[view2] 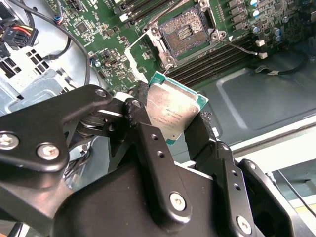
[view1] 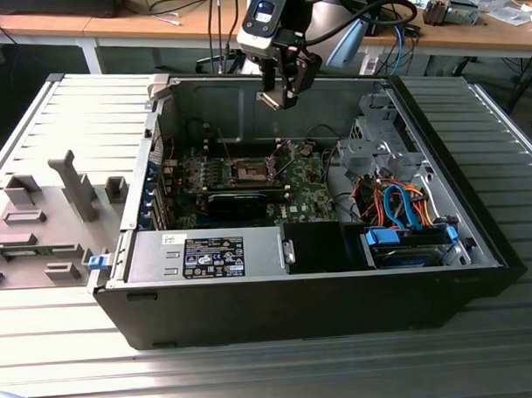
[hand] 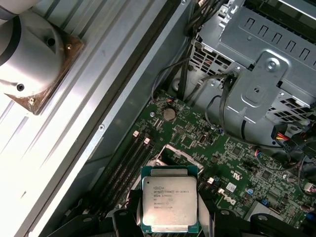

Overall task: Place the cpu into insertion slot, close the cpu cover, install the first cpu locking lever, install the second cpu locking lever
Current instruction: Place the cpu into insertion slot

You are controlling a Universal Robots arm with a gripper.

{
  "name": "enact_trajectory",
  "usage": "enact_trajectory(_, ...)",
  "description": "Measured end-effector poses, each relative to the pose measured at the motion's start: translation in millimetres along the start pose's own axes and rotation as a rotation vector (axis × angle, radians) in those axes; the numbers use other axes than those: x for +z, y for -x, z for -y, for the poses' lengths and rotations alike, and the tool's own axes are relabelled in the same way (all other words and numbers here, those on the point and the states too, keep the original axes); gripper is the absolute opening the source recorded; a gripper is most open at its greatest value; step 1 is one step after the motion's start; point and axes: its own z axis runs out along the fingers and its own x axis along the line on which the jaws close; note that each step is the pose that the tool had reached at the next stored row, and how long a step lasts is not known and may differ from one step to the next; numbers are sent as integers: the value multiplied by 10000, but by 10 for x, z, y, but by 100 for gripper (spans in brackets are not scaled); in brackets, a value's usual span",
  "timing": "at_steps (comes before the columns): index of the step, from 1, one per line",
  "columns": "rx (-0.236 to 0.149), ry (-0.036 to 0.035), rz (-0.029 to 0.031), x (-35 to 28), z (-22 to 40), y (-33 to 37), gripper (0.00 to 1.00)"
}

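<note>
The gripper pinches the cpu by its edges between its fingers.

Bright, even light; soft sheen on the cpu; computer case interior shadowed.

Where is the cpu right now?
The cpu is held in the gripper, clear above the motherboard; in the exterior view it hangs above the empty insertion slot.

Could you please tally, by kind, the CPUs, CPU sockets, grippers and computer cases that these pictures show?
cpu: 1
insertion slot: 1
gripper: 1
computer case: 1
Total: 4
</note>
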Motion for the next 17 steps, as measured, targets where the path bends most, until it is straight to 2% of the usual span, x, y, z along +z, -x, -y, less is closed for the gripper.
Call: enact_trajectory(17, 130, 6, 10, 0, 0, 0, 55)
